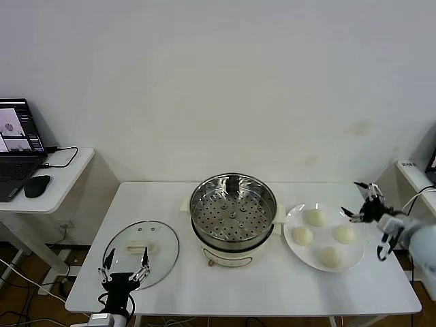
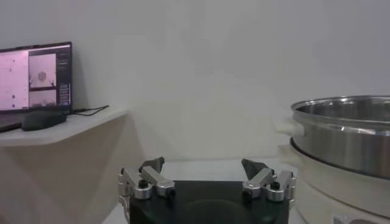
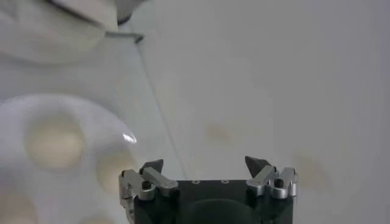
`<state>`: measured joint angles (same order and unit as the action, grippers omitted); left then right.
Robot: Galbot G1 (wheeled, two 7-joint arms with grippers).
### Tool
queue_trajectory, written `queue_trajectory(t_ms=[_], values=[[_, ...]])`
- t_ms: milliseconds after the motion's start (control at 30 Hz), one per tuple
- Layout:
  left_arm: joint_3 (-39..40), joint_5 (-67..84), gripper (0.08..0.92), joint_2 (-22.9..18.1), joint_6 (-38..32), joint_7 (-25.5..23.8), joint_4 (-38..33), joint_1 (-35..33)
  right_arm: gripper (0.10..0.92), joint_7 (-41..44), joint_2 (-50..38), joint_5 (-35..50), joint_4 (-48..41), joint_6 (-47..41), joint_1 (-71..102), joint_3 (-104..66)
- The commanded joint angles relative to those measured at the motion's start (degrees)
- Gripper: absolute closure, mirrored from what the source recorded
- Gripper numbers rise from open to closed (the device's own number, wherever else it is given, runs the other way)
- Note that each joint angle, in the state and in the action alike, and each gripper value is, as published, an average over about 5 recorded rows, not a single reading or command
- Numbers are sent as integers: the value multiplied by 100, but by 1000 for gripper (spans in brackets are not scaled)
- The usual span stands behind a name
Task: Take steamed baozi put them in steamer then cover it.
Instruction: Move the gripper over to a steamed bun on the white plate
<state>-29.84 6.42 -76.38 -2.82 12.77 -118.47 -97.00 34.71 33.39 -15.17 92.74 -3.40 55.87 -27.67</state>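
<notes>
The 4 steamed baozi (image 1: 323, 237) are lying on the white plate (image 1: 293, 253) beside the steamer (image 1: 233, 216). They are looking soft and light, so a gentle side grasp seems best. The right gripper (image 1: 360, 202) is hovering spread and empty near them; the left gripper (image 1: 125, 264) is waiting spread by the cover (image 1: 139, 248).

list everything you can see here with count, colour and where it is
steamed baozi: four, cream-white, on the plate right of the steamer
plate: one, white, right part of the table
steamer: one, shiny steel on a white base, table centre, tray bare
cover: one, clear glass with white handle, flat on the table left of the steamer
table: one, white, in front of the robot
side desk: one, white, far left
laptop: one, black, screen lit, on the side desk
mouse: one, black, beside the laptop
left gripper: one, black and silver, open, over the cover's near edge
right gripper: one, black and silver, open, by the plate's right rim
</notes>
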Motion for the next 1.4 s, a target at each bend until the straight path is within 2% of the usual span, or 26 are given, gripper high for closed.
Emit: queue_trajectory(t_ms=[33, 267, 367, 833, 1400], values=[[-48, -60, 177, 18, 2, 61, -8, 6, 203, 1981, -693, -120, -2173, 223, -4190, 3916], [-128, -58, 177, 55, 6, 93, -18, -37, 202, 3021, 24, -134, -3196, 570, -5102, 5035], [-144, -58, 177, 64, 6, 105, -8, -35, 203, 3205, 309, -143, -3526, 679, -5310, 5472], [-248, -55, 177, 45, 2, 113, 15, -38, 203, 2775, 1837, -748, -4974, 985, -5469, 5737], [-294, -53, 177, 53, -13, 118, 59, -17, 203, 2470, 2291, -1260, -5429, 1083, -5278, 5539]])
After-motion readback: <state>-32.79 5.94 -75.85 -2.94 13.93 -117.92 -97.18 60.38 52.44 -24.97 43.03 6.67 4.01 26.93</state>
